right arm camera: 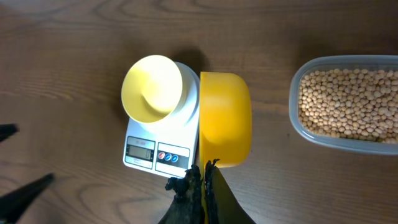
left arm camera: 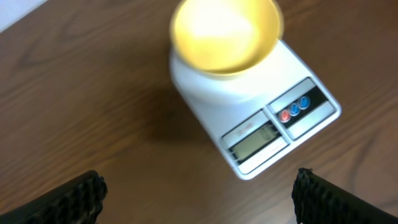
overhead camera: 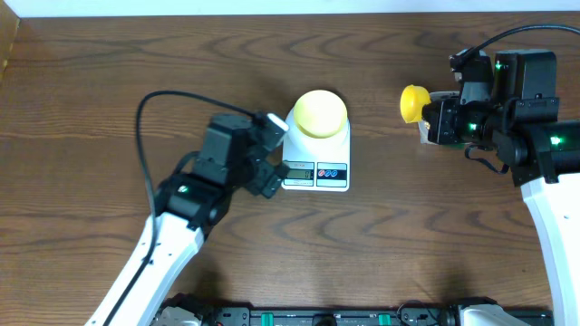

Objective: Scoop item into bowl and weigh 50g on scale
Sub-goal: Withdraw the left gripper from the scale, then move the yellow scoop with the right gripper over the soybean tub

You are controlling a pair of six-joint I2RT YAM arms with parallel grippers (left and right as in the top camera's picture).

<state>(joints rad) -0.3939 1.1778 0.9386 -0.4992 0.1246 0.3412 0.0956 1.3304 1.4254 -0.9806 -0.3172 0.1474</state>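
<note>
Left gripper (left arm camera: 202,202) hangs wide open at the bottom of its wrist view, its ridged black fingers (left arm camera: 74,199) far apart and holding nothing. Right gripper (right arm camera: 200,190) is clamped on a glossy bright yellow plastic scoop (right arm camera: 225,118); the scoop's hollow faces away, so I cannot tell its contents. The round, pale yellow bowl (overhead camera: 319,112) is empty and sits on the platform of the white rectangular scale (overhead camera: 317,174), centre of the overhead frame. At the right edge of the right wrist view, a clear rectangular plastic tub (right arm camera: 295,106) with rounded corners is filled with small, round, tan beans (right arm camera: 348,99). Everything rests on a dark wood-grain table (overhead camera: 91,109).
</note>
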